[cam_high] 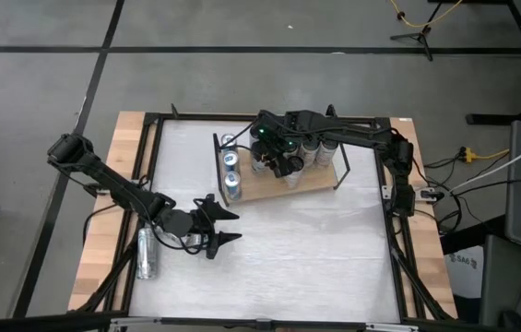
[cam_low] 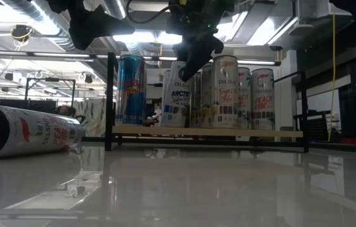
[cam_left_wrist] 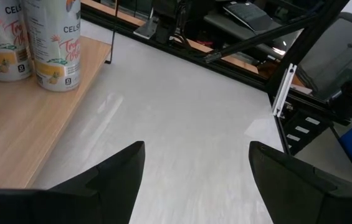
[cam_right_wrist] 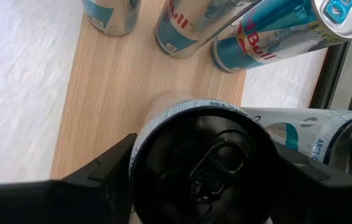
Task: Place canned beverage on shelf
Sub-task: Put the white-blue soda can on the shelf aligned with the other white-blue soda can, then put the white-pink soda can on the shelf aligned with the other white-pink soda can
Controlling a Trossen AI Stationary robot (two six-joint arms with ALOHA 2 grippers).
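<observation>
A black-topped can (cam_right_wrist: 204, 165) stands on the shelf (cam_high: 311, 185), clasped from above between the fingers of the right gripper (cam_high: 283, 164), among the other cans (cam_low: 237, 92) crowding the board. The board's front right corner lies bare, and wide white tabletop (cam_high: 306, 249) spreads ahead of it. The left gripper (cam_high: 223, 228) hovers over the table near its left side, jaws apart and empty, just beside a can lying flat (cam_high: 146, 252) at the left edge
</observation>
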